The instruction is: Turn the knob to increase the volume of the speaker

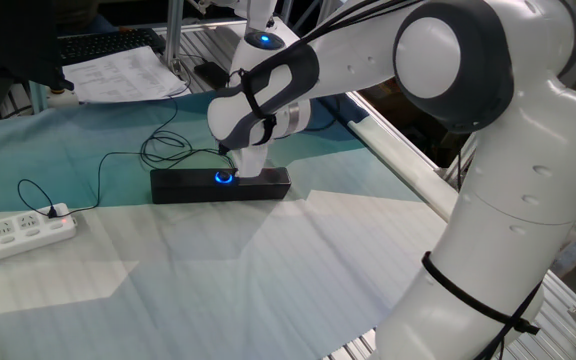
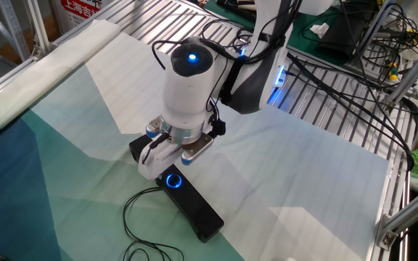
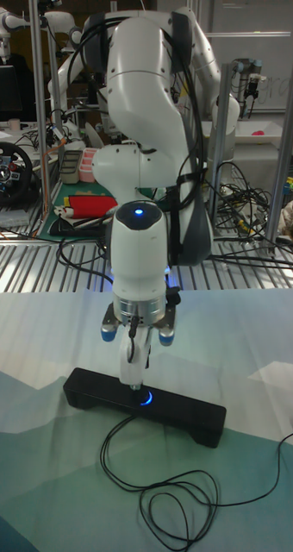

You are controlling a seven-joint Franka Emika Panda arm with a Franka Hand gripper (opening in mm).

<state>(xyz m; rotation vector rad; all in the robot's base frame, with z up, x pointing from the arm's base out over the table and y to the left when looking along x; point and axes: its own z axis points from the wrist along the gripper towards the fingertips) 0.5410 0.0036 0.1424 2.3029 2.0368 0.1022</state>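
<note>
The speaker [image 1: 183,187] is a long, low black bar lying on the cloth, also seen in the other fixed view [image 2: 194,210] and in the tall view [image 3: 190,418]. Its knob [image 1: 225,178] glows blue at the middle of the bar [image 2: 173,179] [image 3: 144,398]. My gripper [image 1: 245,168] points straight down and hangs just above the knob [image 2: 167,161] [image 3: 134,379], a small gap away from it. The fingers read as one narrow white column, so their spacing is unclear. A thin black cable [image 3: 164,492] loops away from the speaker.
A white power strip [image 1: 13,235] lies at the left edge of the table with its cord. Papers [image 1: 118,72] and a keyboard sit behind. Metal rails [image 2: 325,109] and cable bundles border the cloth. My own large arm [image 1: 508,200] overhangs the right side.
</note>
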